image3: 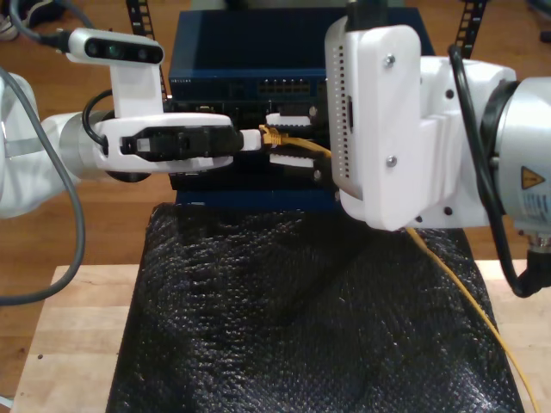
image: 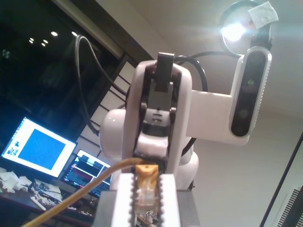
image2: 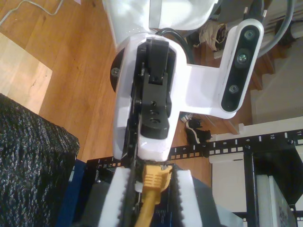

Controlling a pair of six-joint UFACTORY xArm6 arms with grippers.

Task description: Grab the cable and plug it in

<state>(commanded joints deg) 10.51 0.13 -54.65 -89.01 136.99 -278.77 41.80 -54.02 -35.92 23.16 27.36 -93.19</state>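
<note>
1. Cable [image3: 301, 146] — yellow, end held before blue rack unit [image3: 224, 52].
2. Clenched on its clear plug [image: 147, 191] — my first tool [image: 147, 201].
3. Clenched on its yellow boot [image2: 155, 177] — my second tool [image2: 154, 191].

Glossy yellow cable [image3: 303, 146], crinkled black mat [image3: 301, 310], wood table [image3: 77, 335].

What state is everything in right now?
My first gripper: shut on the cable at its plug.
My second gripper: fingers flank the cable's boot; grip unclear.
Cable: unplugged, held off the table.
Monitors: lit.
Lamp: on.
</note>
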